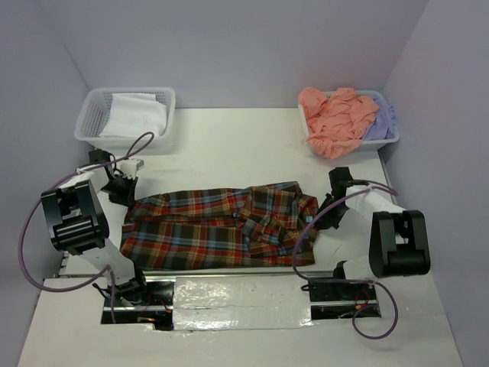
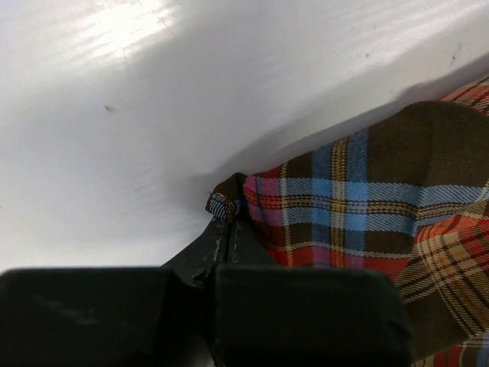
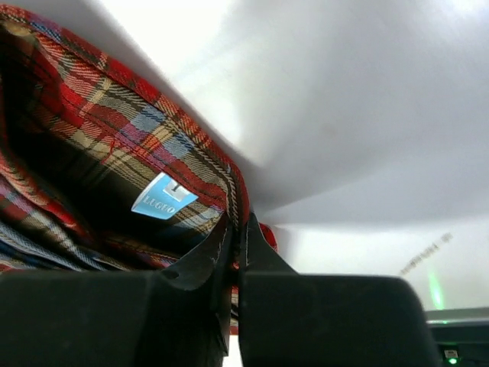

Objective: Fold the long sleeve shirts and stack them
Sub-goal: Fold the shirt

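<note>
1. Left wrist view. My left gripper (image 2: 229, 228) was shut, its two black fingers pressed together on a small folded corner of the red, brown, blue and yellow plaid button-up shirt (image 2: 359, 191). The corner was lifted slightly off the glossy white table (image 2: 114, 115). The overhead view also showed that pinch.

2. Right wrist view. My right gripper (image 3: 235, 229) was clamped on a red-edged border of the same garment. A light blue woven label (image 3: 163, 196) showed on the inner face of the cloth; the overhead view also showed it, as a small patch.

3. Overhead view. The plaid shirt lay stretched sideways across the near part of the table, just beyond the arm bases, with one gripper at each end. Its collar and button placket sat toward the right end, and the cloth was wrinkled there.

4. Far edge, overhead view only. A white plastic lattice basket (image 1: 90, 126) at far left held a white cloth (image 1: 137, 115). A second white lattice basket (image 1: 391, 139) at far right held a crumpled salmon-pink shirt (image 1: 336, 118) and a lavender shirt (image 1: 382, 122).
</note>
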Controlling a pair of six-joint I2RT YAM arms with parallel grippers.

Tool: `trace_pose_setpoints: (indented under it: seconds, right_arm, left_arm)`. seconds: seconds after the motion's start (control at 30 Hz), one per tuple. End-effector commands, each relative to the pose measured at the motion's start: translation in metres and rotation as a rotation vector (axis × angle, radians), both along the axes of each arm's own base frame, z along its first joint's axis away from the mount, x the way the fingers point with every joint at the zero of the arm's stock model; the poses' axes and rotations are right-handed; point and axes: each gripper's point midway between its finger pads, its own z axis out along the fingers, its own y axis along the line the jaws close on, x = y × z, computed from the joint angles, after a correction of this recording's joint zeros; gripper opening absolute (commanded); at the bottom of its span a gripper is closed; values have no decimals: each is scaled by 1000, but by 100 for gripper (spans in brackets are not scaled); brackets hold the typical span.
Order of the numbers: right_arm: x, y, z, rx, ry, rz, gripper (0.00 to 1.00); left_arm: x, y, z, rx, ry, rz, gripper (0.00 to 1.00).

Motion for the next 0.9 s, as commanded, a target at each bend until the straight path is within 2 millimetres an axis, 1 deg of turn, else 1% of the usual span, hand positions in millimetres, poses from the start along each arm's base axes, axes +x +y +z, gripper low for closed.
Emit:
trace_pose_setpoints:
  seconds: [0.0, 0.03, 0.07, 0.1, 0.13, 0.17, 0.2, 0.23, 0.27, 0.3, 0.33, 0.37, 0.4, 0.43, 0.47, 0.5, 0.57, 0.6, 0.67, 0.7, 0.73, 0.77, 0.83, 0.87]
  right_arm:
    - [64, -6, 7, -72, -167, 80, 0]
    - [70, -1, 2, -80, -152, 112, 0]
    - [79, 2, 3, -87, -157, 133, 0]
    - [104, 7, 17, -99, -208, 169, 0]
    - [113, 12, 11, -108, -189, 200, 0]
    - [122, 25, 12, -116, -195, 252, 0]
    - [151, 31, 29, -144, -250, 285, 0]
    - [161, 36, 19, -157, -222, 312, 0]
    - [174, 40, 20, -174, -228, 328, 0]
    - [183, 47, 21, -185, -223, 362, 0]
    - [213, 55, 25, -191, -254, 370, 0]
    - [226, 57, 27, -201, -259, 382, 0]
    - [254, 63, 49, -203, -314, 381, 0]
    - [264, 65, 31, -205, -278, 387, 0]
    - [273, 68, 29, -204, -277, 393, 0]
    - [292, 76, 29, -202, -287, 410, 0]
    - [309, 84, 29, -201, -301, 427, 1]
    - [325, 91, 31, -202, -325, 434, 3]
    - [337, 97, 32, -196, -348, 425, 4]
    - [347, 99, 34, -196, -375, 410, 5]
    - [352, 100, 35, -193, -390, 395, 6]
    - [362, 103, 36, -183, -433, 373, 6]
    - [373, 113, 39, -141, -489, 365, 8]
    - [388, 120, 48, -120, -554, 360, 12]
  left_arm:
    - [-26, -6, -9, -13, 49, -31, 0]
    - [-29, -5, -8, -3, 49, -36, 0]
    - [-36, -3, -11, 12, 64, -35, 0]
    - [-38, -1, -8, 31, 55, -50, 0]
    - [-41, 1, -8, 40, 55, -53, 0]
    - [-48, 6, -7, 55, 57, -40, 0]
    - [-51, 10, -7, 65, 55, -46, 0]
    - [-55, 11, -8, 67, 63, -43, 0]
    - [-60, 14, -8, 68, 72, -34, 0]
    - [-62, 16, -8, 72, 76, -40, 0]
    - [-66, 15, -7, 71, 88, -42, 0]
    - [-68, 15, -5, 76, 82, -48, 0]
    - [-70, 15, -4, 83, 80, -61, 0]
    - [-74, 12, -4, 79, 83, -72, 0]
    - [-76, 11, -3, 79, 80, -81, 1]
    - [-76, 10, 1, 85, 64, -111, 3]
    - [-84, 4, 3, 65, 67, -143, 4]
    - [-87, 2, 3, 63, 66, -177, 5]
    - [-92, -2, 3, 47, 73, -211, 6]
    - [-94, -3, 4, 47, 78, -219, 6]
    - [-95, -4, 4, 39, 78, -229, 6]
    - [-98, -7, 4, 26, 84, -254, 8]
    - [-98, -15, 5, -7, 74, -282, 9]
    - [-98, -17, 6, -15, 73, -296, 11]
